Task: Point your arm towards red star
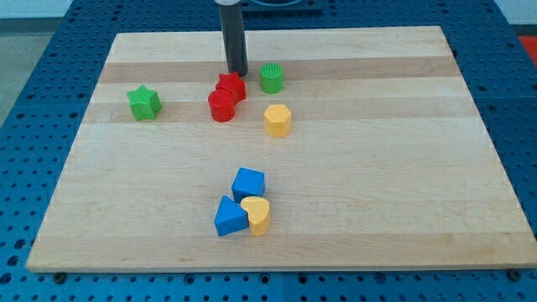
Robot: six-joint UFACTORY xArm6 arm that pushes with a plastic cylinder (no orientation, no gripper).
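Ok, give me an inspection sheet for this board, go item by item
Surface: pale wooden board on a blue perforated base.
Job's things: red star near the view's top, touching a red round block.
Clutter: green star; green round block; yellow block; blue cube, blue block and yellow heart clustered low.
Claw: none fitted; my tip sits right at the red star's top edge; contact cannot be told.
Cables: nothing seen.
Surroundings: grey floor at the top corners.
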